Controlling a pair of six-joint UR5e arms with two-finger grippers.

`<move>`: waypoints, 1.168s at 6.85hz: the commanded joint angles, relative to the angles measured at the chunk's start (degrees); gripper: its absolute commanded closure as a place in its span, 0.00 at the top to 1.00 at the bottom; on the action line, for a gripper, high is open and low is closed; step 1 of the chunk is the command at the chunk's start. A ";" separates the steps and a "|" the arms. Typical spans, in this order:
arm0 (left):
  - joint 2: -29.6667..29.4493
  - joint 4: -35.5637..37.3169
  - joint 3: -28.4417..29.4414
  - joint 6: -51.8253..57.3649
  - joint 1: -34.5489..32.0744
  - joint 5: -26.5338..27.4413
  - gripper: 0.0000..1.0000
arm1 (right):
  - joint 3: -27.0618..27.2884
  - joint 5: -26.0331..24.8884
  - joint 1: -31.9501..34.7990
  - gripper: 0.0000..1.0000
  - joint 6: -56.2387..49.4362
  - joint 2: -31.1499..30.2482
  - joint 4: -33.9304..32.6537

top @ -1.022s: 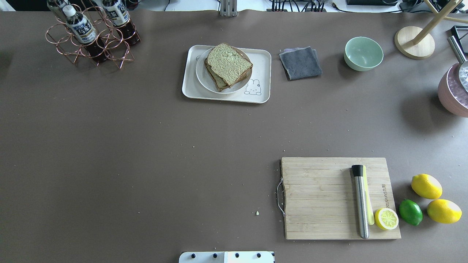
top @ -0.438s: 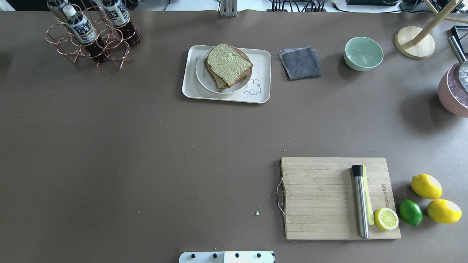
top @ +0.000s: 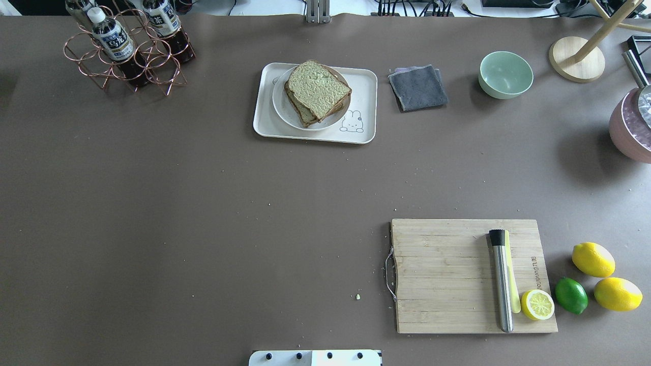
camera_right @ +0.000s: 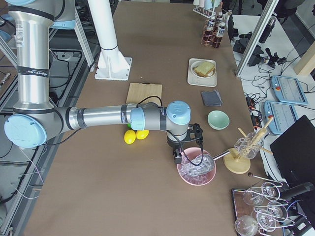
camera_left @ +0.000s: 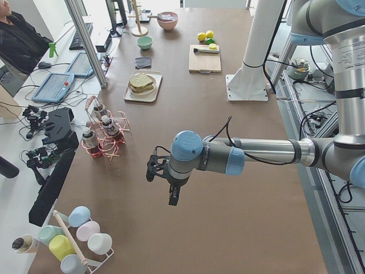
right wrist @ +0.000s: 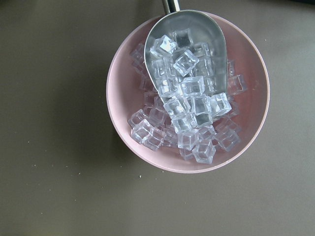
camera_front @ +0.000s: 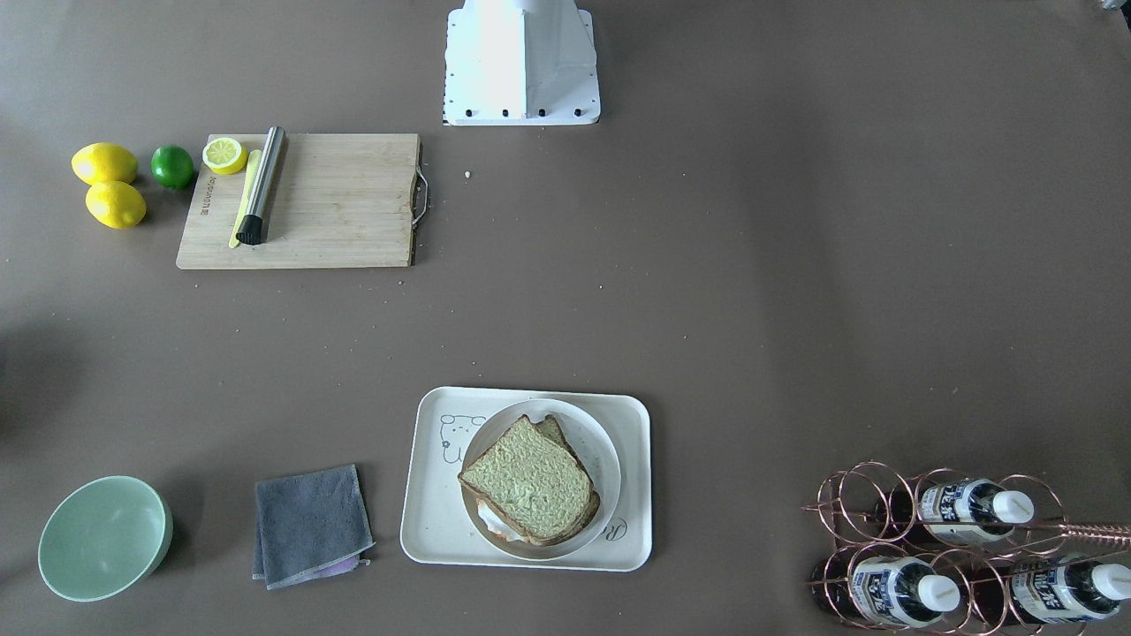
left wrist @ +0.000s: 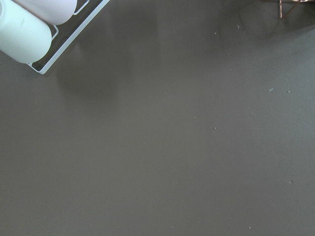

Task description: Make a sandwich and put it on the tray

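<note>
Brown paper covers the long desk [top: 203,203], and near its far edge sits the cream tray [top: 363,84]. On the tray rests a round white plate [top: 281,109], and on that plate lies the sandwich [top: 318,87]: two crusted bread slices stacked slightly askew. In the front-facing view, what looks like fried egg white [camera_front: 491,523] peeps out at one edge. Just beside the tray lies a folded grey cloth [top: 418,87], then a mint-green bowl [top: 505,74]. Both arms are well apart from the tray. The left fingers [camera_left: 173,196] hang above bare desk near the copper bottle rack [camera_left: 105,137]. The right fingers [camera_right: 177,157] hover over a pink bowl [right wrist: 123,98] of ice cubes [right wrist: 189,88] with a metal scoop [right wrist: 202,22] in it. Only the side views show either pair, so I cannot tell whether they stand wide or narrow.
</note>
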 commanded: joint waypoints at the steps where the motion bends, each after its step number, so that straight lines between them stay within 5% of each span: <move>1: 0.51 -0.70 -0.15 -0.23 -1.07 -2.04 0.98 | 0.00 0.07 0.02 0.99 0.02 -0.37 0.00; 8: 0.51 -0.79 -0.15 -0.23 -1.07 -1.96 0.98 | 0.79 0.86 1.25 0.99 0.02 -1.43 0.00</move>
